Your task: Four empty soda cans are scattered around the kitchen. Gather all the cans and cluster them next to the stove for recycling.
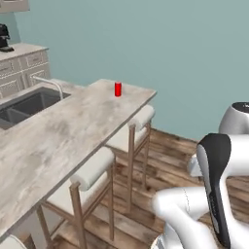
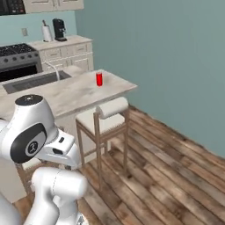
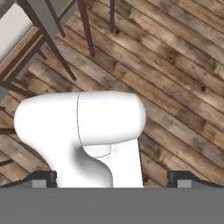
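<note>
So the red soda can (image 1: 117, 89) is standing upright near the far corner of the island counter (image 1: 58, 141), past the sink (image 1: 24, 104) and above the bar stools (image 1: 92, 170). Your gripper (image 3: 112, 177) is wide open with nothing in it, tucked low and staring down at the wood floor (image 3: 175, 65). That means the can sits up and ahead of the hand, well apart, long axis vertical, so I'd guess a side-on approach. The stove (image 2: 17, 59) is way back behind the counter.

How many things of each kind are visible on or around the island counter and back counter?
Red soda can: 1
Bar stools: 3
Sink: 1
Faucet: 1
Stove: 1
Coffee machine: 1
Paper-towel roll: 1
Total: 9
</note>
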Controlling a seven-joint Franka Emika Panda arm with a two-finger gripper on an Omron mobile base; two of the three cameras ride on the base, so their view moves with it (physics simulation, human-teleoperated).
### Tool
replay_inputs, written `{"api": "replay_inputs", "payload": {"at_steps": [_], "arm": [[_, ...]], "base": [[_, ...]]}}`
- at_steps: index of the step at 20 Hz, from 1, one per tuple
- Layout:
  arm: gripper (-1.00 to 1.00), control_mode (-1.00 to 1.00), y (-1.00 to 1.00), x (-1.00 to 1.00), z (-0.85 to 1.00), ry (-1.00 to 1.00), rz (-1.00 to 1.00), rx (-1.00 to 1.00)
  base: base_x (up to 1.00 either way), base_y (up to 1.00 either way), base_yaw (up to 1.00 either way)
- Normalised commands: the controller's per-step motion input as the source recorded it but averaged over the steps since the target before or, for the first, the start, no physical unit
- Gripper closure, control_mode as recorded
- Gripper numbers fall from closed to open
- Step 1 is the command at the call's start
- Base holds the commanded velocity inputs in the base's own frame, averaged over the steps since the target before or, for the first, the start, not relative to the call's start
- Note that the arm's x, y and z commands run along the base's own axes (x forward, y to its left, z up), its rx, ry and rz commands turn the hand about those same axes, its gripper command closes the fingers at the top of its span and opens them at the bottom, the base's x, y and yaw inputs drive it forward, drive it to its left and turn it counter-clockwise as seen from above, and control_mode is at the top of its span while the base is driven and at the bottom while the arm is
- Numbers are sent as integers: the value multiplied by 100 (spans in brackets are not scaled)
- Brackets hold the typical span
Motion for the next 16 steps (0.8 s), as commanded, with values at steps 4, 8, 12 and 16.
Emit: {"api": "replay_inputs", "payload": {"at_steps": [4,8,12,16], "arm": [[-100,100,0,0,0,0,0,0],[-100,100,0,0,0,0,0,0],[-100,100,0,0,0,0,0,0],[-100,100,0,0,0,0,0,0]], "base": [[98,-76,50],[90,-77,51],[87,-77,51],[85,-75,50]]}}
